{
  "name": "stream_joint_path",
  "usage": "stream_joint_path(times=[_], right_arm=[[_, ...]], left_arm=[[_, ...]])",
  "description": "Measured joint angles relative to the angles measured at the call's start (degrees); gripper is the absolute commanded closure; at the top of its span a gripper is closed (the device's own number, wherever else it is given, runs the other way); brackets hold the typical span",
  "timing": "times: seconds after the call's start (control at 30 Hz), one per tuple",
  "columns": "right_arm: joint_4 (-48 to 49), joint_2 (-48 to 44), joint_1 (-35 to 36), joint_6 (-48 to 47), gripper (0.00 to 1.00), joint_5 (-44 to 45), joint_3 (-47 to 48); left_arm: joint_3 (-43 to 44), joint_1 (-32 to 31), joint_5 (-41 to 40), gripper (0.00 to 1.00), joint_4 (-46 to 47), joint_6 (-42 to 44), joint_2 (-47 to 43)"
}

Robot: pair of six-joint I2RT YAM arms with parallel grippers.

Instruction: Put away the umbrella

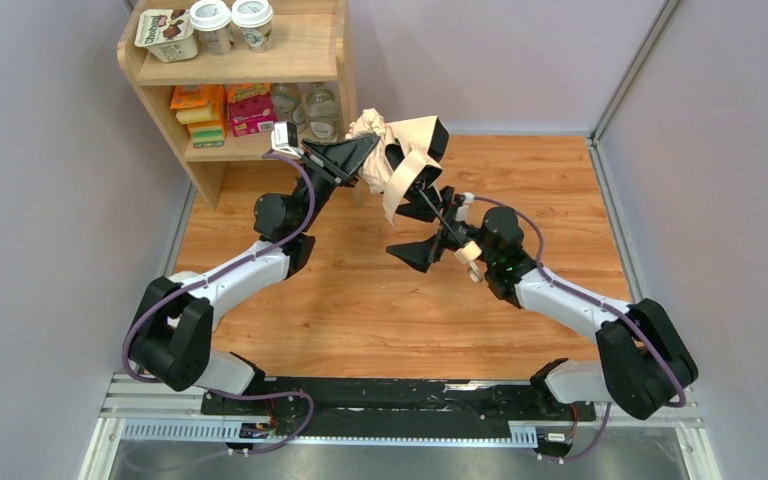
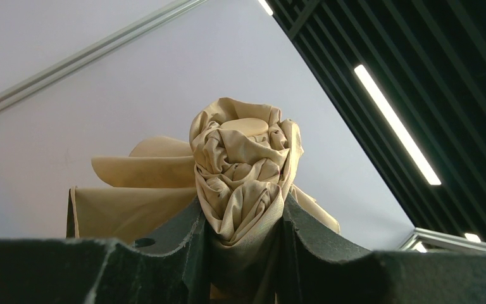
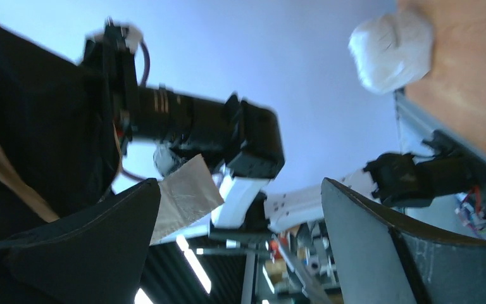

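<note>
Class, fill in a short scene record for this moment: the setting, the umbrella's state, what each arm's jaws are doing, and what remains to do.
Setting: wooden table, wooden shelf at its far left corner
Umbrella: folded, beige canopy bunched up, held between the two arms
Strap: hanging loose
Handle: light wooden block, close to the right wrist
Left jaws: shut on the bunched canopy
Right jaws: open, nothing between them
Task status: umbrella not yet put away

The left arm (image 1: 230, 275) is extended forward and raised, with the left gripper (image 1: 363, 163) clamped on the umbrella (image 2: 243, 164). The right arm (image 1: 580, 300) is bent inward, and the right gripper (image 3: 240, 253) is held with its jaws spread wide.
</note>
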Motion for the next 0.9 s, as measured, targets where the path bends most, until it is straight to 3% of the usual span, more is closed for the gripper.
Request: stream_joint_path(times=[0.2, 0.63, 0.9], right_arm=[[16.41, 4.42, 7.61, 5.35, 0.05, 2.25, 0.31], [14.84, -2.01, 10.93, 6.67, 0.07, 9.77, -0.31], [14.93, -0.39, 11.72, 6.84, 0.42, 12.20, -0.22]], left_arm=[[0.00, 0.00, -0.39, 1.00, -0.02, 0.00, -0.22], [0.00, -0.11, -0.42, 1.00, 0.02, -0.02, -0.33], [0.00, -0.59, -0.39, 1.00, 0.00, 0.04, -0.33]])
